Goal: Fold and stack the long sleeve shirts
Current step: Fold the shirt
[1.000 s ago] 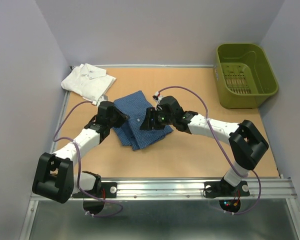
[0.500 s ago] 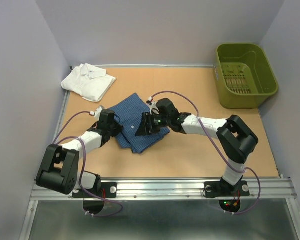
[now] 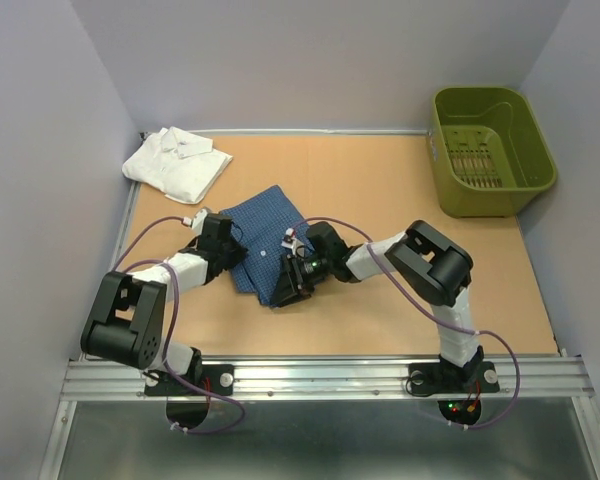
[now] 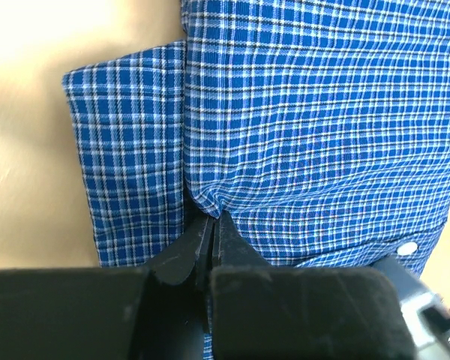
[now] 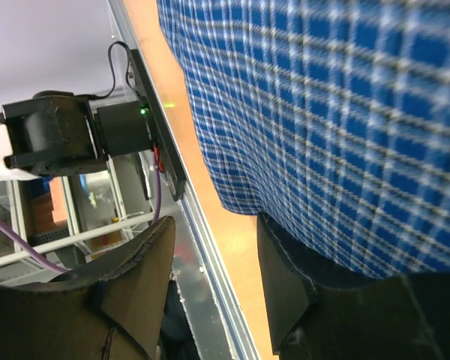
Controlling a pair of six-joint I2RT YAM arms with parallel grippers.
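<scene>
The dark blue checked shirt (image 3: 265, 228) lies folded near the table's middle. It fills most of the left wrist view (image 4: 315, 112) and the right part of the right wrist view (image 5: 337, 97). My left gripper (image 3: 228, 252) is at its left edge, shut on a pinch of the blue cloth (image 4: 210, 219). My right gripper (image 3: 288, 282) is at the shirt's near corner with its jaws open (image 5: 210, 281). One finger (image 5: 285, 289) sits under the cloth edge and the other finger (image 5: 131, 289) is clear of it. The white shirt (image 3: 177, 163) lies folded at the back left corner.
An olive-green plastic basket (image 3: 500, 105) stands at the back right. The table's metal front rail (image 3: 330, 375) runs along the near edge and shows close by in the right wrist view (image 5: 202, 240). Walls close in the left, the back and the right.
My right gripper has slid from the shirt's middle to its near corner, the arm folding in. My left arm has drawn back, its gripper staying at the left edge. The shirt looks narrower.
</scene>
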